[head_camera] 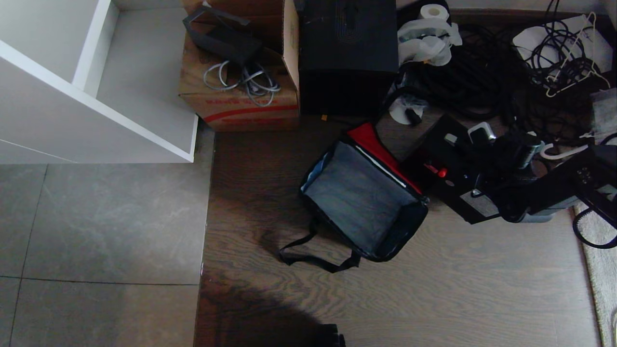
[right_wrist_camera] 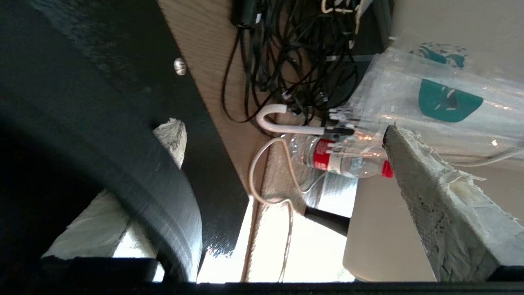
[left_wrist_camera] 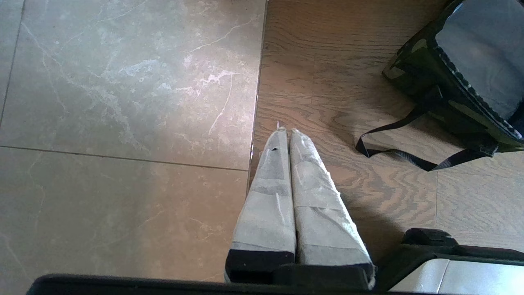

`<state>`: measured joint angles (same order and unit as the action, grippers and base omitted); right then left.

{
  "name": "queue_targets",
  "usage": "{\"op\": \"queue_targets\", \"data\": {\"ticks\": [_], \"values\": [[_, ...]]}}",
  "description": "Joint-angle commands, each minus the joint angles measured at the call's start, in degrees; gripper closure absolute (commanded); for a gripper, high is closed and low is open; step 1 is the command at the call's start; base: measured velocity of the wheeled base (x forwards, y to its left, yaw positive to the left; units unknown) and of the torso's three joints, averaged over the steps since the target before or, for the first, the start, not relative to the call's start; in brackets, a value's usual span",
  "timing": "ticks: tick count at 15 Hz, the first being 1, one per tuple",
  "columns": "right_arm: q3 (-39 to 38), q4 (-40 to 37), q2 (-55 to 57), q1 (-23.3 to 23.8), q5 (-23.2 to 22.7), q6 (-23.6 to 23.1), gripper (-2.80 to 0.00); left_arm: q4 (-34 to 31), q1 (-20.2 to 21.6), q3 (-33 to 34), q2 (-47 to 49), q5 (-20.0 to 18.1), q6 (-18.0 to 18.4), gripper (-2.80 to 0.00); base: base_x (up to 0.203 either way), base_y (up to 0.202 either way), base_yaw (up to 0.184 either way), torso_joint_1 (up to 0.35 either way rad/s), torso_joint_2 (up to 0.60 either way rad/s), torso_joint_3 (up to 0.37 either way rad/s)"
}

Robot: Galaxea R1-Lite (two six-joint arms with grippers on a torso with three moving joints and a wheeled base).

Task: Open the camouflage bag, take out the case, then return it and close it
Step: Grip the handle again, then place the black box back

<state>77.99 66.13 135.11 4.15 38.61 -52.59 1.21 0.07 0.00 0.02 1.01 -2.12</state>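
Observation:
The camouflage bag [head_camera: 362, 205] lies open on the wood floor, showing its grey lining, with the red lid panel [head_camera: 376, 144] folded back and the strap [head_camera: 313, 258] trailing in front. The black case [head_camera: 446, 178], with a small red spot, stands on the floor just right of the bag. My right gripper [head_camera: 487, 144] is over the case and open [right_wrist_camera: 280, 131]. The case's black handle [right_wrist_camera: 135, 164] curves across one taped finger [right_wrist_camera: 172, 137]; the other finger [right_wrist_camera: 430, 184] stands far off. My left gripper [left_wrist_camera: 286, 131] is shut and parked over the floor, left of the bag [left_wrist_camera: 450, 78].
A brown carton [head_camera: 236, 96] and a tall plain black box [head_camera: 347, 53] stand behind the bag. A white shelf unit [head_camera: 96, 96] is at the left. Tangled cables [head_camera: 482, 72], a water bottle [right_wrist_camera: 339, 157] and a plastic bag [right_wrist_camera: 442, 94] crowd the right, beside a pale rug [head_camera: 597, 250].

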Motion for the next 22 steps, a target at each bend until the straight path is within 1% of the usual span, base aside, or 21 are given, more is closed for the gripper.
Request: {"op": "queue_targets", "data": {"ticks": [1, 3, 4, 9, 16, 22], "values": [[0.43, 0.27, 1.5, 0.69, -0.22, -0.23, -2.8, 0.02, 0.01, 0.61, -0.02, 0.04, -0.08, 0.0, 0.0, 0.0, 0.0, 0.0, 0.0, 0.0], [-0.67, 0.0, 0.96, 0.53, -0.7, -0.26, -2.8, 0.02, 0.01, 0.58, -0.02, 0.04, -0.07, 0.0, 0.0, 0.0, 0.0, 0.0, 0.0, 0.0], [-1.2, 0.17, 0.74, 0.39, -0.78, -0.14, 0.0, 0.02, 0.01, 0.58, -0.02, 0.04, -0.08, 0.0, 0.0, 0.0, 0.0, 0.0, 0.0, 0.0], [-3.77, 0.65, -0.28, -0.98, -0.39, 0.12, 0.0, 0.02, 0.01, 0.62, -0.02, 0.04, -0.04, 0.0, 0.0, 0.0, 0.0, 0.0, 0.0, 0.0], [-5.13, 1.11, -2.63, -1.94, -0.11, 0.03, 0.0, 0.02, 0.01, 0.62, -0.02, 0.04, -0.02, 0.0, 0.0, 0.0, 0.0, 0.0, 0.0, 0.0], [-5.17, -1.01, -9.06, -3.23, -0.3, -0.65, 0.0, 0.02, 0.01, 0.59, -0.02, 0.04, -0.06, 0.0, 0.0, 0.0, 0.0, 0.0, 0.0, 0.0]]}}
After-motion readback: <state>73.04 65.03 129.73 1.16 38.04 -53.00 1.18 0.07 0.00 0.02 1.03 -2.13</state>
